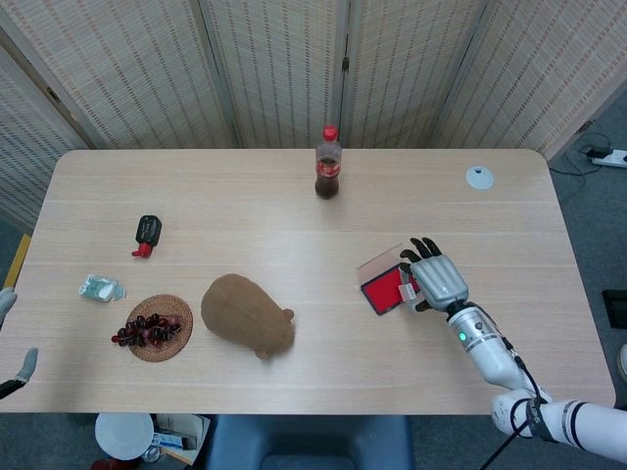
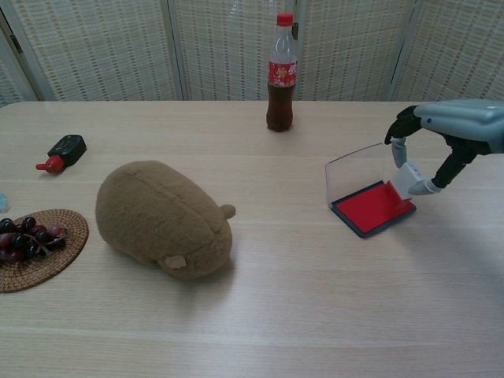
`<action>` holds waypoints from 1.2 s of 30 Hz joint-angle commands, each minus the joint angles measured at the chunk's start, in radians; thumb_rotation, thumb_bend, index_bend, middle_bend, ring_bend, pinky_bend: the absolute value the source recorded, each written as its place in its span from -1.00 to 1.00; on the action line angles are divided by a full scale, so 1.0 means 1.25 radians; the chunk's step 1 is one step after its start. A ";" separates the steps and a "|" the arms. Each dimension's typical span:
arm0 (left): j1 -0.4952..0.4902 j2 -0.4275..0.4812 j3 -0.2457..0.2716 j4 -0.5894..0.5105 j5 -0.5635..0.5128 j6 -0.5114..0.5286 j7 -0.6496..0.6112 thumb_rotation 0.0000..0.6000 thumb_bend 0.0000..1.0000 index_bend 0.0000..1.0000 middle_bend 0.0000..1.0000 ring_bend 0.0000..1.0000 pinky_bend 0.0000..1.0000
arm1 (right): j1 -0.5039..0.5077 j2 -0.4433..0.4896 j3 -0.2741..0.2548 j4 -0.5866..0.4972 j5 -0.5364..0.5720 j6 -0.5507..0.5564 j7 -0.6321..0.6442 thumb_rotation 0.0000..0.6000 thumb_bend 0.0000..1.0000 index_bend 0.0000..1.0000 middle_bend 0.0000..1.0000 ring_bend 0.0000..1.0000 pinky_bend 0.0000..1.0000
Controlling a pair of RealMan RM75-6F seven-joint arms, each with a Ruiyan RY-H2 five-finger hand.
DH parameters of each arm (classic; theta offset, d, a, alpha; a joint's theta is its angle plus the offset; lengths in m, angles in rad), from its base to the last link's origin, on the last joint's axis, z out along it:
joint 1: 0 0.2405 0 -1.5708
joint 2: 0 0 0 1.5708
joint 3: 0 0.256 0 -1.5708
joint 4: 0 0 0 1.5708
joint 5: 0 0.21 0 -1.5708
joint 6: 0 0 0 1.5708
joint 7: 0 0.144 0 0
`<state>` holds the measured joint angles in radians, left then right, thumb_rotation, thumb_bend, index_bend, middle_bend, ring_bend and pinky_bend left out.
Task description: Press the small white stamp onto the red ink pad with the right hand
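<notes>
The red ink pad (image 1: 380, 291) (image 2: 372, 207) lies open on the table, its clear lid (image 2: 356, 171) standing up at its far side. My right hand (image 1: 439, 281) (image 2: 457, 126) holds the small white stamp (image 1: 409, 290) (image 2: 406, 179) pinched between thumb and a finger. The stamp hangs just above the pad's right edge, lifted off the red surface. My left hand (image 1: 12, 364) shows only as fingertips at the left edge of the head view, holding nothing that I can see.
A brown plush toy (image 2: 162, 217) lies mid-table. A cola bottle (image 2: 281, 73) stands at the back. Left side: a black-and-red bottle (image 2: 62, 150), a woven mat with grapes (image 1: 153, 328), a crumpled wrapper (image 1: 101, 288). A white disc (image 1: 479, 177) sits far right.
</notes>
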<state>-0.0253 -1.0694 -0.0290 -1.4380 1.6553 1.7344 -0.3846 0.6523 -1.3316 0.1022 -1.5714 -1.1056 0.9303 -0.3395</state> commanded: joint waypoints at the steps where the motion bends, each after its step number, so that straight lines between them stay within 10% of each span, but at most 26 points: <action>1: -0.001 -0.001 -0.001 -0.005 -0.003 -0.002 0.009 1.00 -0.15 -1.00 -1.00 -1.00 -1.00 | -0.025 0.039 -0.023 -0.043 -0.015 0.016 0.001 1.00 -0.54 0.25 -0.58 -1.00 -1.00; 36: 0.003 0.001 -0.002 -0.016 0.000 0.000 0.021 1.00 -0.15 -1.00 -1.00 -1.00 -1.00 | -0.057 -0.038 -0.065 0.075 -0.031 -0.027 0.022 1.00 -0.54 0.25 -0.58 -1.00 -1.00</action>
<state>-0.0215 -1.0683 -0.0311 -1.4583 1.6548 1.7347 -0.3580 0.5813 -1.3783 0.0203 -1.4784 -1.1443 0.8966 -0.3124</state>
